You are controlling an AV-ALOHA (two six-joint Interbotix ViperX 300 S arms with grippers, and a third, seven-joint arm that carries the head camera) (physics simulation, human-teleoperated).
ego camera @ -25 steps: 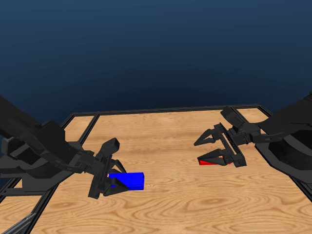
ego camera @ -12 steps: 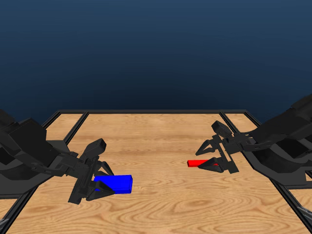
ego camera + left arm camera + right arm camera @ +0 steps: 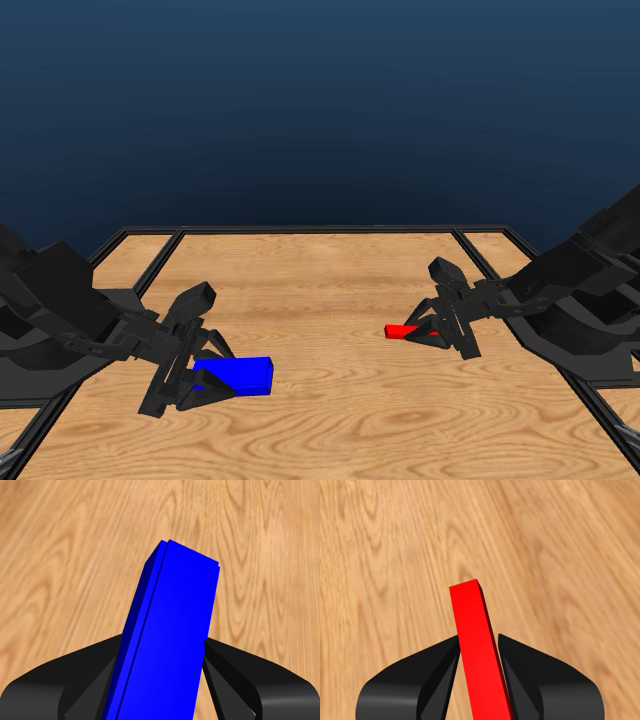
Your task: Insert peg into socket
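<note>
Since 0.5 s ago, right gripper had closed its jaws further onto the peg, so less red showed past them; left side looked about the same as before, camera barely shifted. Right jaws were clamped on the peg: in right wrist view the peg ran up between both black jaws, touching each, its free end sticking out beyond them over the wood. In head view only the peg's short end showed, pointing toward the middle, low over the table; can't tell if it touched.

Left gripper had its jaws clamped on the socket. Left wrist view showed the socket pressed between both jaws, tilted a bit, far end well beyond them. In head view the socket sat at the table's left-front part, extending toward the middle, well apart from the peg. Both arms reached in from opp. sides.
</note>
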